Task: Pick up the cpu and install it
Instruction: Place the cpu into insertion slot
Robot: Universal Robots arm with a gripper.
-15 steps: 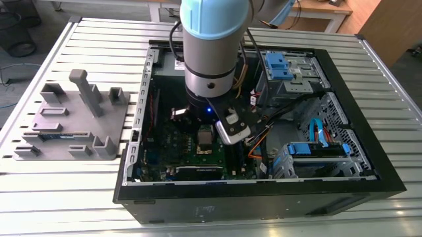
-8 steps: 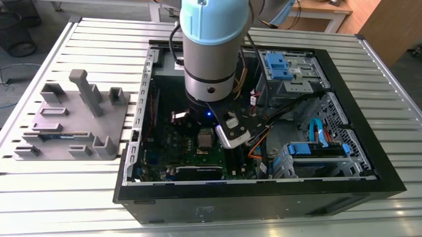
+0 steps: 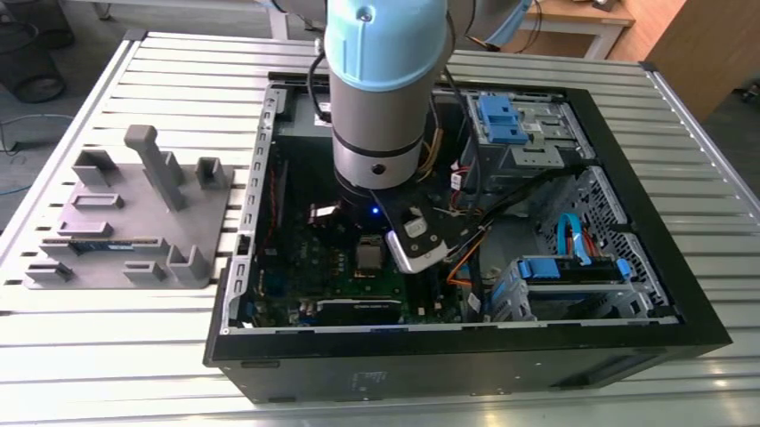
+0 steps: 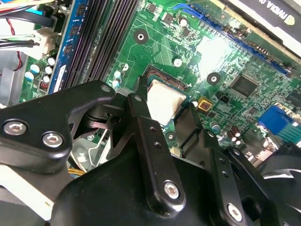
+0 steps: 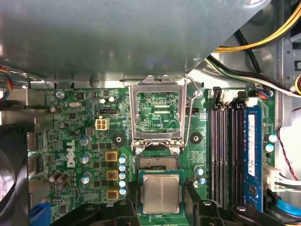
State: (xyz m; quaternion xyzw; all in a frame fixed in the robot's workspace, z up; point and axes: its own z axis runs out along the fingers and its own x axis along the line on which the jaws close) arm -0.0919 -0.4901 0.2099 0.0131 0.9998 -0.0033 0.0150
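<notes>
The black pincer [image 4: 164, 112] pinches the cpu [image 5: 161, 193] by opposite edges over the motherboard [image 5: 75, 127], a light, stiff but delicate chip likely best gripped at its rim.

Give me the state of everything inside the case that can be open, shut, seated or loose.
Processor: gripped, over the socket, silver side up.
End effector: shut on the processor.
Socket cover: swung open.
Socket lever: released.
Memory stick: seated in its slot.
Computer case: side open.

White lettering marks the motherboard [image 5: 66, 136] and the graphics card [image 4: 277, 16].
</notes>
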